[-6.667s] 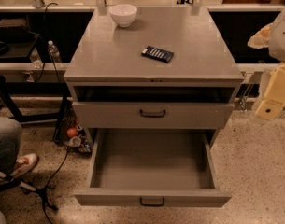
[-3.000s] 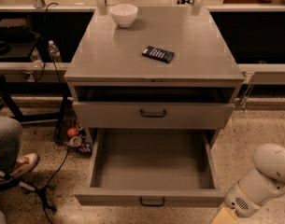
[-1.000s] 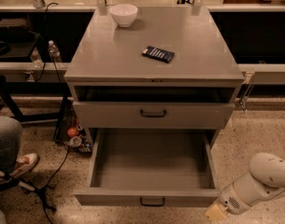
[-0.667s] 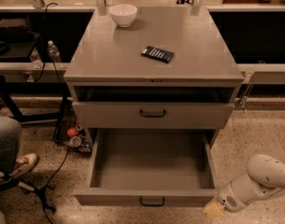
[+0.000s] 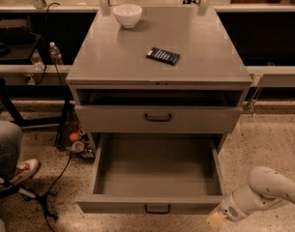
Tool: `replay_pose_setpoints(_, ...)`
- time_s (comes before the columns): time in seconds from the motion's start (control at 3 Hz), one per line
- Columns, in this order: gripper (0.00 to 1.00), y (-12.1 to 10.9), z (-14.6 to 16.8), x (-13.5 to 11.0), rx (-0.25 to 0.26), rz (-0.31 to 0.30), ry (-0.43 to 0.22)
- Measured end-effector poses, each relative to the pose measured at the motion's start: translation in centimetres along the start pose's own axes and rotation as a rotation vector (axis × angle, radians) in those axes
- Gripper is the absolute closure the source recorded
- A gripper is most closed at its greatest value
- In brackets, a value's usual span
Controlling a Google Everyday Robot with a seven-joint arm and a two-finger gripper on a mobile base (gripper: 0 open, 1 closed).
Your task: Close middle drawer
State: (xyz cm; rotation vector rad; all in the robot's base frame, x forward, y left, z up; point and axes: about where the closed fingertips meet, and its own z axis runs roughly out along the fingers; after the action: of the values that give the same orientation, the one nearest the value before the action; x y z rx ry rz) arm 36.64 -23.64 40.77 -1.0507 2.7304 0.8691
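middle drawer open, gripper near its corner

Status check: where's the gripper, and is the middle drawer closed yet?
Gripper low by the drawer's front right corner. Middle drawer pulled far out, not closed. Nothing visible blocking it.

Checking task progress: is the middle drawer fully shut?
No, the middle drawer is pulled far out with its grey interior exposed, and the gripper sits by its front right corner.
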Motion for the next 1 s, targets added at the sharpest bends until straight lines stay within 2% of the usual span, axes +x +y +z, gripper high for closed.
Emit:
replay_pose_setpoints(0.67, 1.0, -2.0, 1.2, -3.0, 0.05, -0.025, -0.084)
replay_pose_setpoints(1.0, 1.0, -2.2, 1.2, -3.6, 0.06, -0.031, -0.1)
